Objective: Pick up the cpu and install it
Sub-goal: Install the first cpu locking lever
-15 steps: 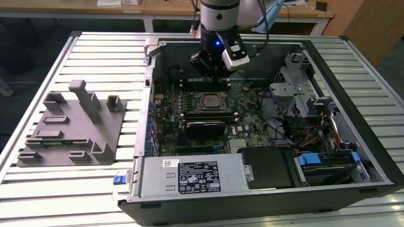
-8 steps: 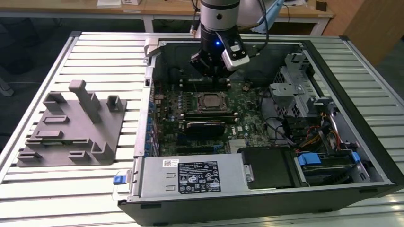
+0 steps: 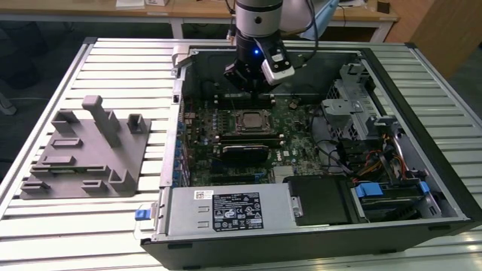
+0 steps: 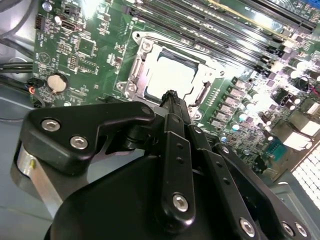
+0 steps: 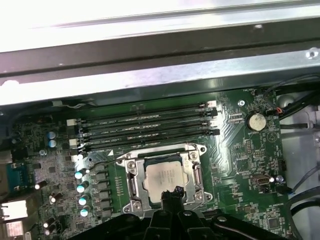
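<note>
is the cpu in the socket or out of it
In. The cpu lies flat inside the metal socket frame on the motherboard, as seen in both wrist views.

Silver square cpu (image 5: 165,178) lies flat, seated in mobo socket

From where I stand I count one open computer case (image 3: 316,244) on one slatted counter (image 3: 113,62), one grey plastic block (image 3: 87,152), and one robot arm (image 3: 258,22). Inside the case there is one green motherboard (image 5: 240,165), one cpu (image 5: 165,176), eight long black memory slots (image 5: 145,121), one round coin battery (image 5: 256,121), one black finned module (image 3: 243,152) and one silver power supply box (image 3: 226,210).
</note>
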{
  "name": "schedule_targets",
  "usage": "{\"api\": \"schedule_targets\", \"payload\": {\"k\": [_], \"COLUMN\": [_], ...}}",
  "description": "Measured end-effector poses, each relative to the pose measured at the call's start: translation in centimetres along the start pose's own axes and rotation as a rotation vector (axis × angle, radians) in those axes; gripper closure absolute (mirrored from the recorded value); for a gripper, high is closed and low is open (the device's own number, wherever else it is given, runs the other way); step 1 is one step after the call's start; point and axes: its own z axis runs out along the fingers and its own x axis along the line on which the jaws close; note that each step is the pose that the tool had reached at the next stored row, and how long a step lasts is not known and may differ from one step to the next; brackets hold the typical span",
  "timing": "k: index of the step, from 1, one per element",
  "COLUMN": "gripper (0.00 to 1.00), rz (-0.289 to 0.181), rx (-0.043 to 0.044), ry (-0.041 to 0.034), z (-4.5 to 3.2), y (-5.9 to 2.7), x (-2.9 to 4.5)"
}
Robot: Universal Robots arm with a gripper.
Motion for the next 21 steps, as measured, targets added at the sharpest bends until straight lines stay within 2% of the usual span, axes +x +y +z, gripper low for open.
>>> {"api": "schedule_targets", "payload": {"k": [3,10,15,21], "gripper": [0.89,0.89,0.89,0.89], "rz": [0.000,0.000,0.000,0.001], "rx": [-0.0003,-0.0028,-0.0067,-0.0223], "ry": [-0.0007,-0.0026,-0.0047,-0.0044], "z": [0.07,0.17,0.14,0.11], "y": [-0.20,-1.18,-1.58,-1.94], "x": [0.44,2.03,3.52,4.81]}}
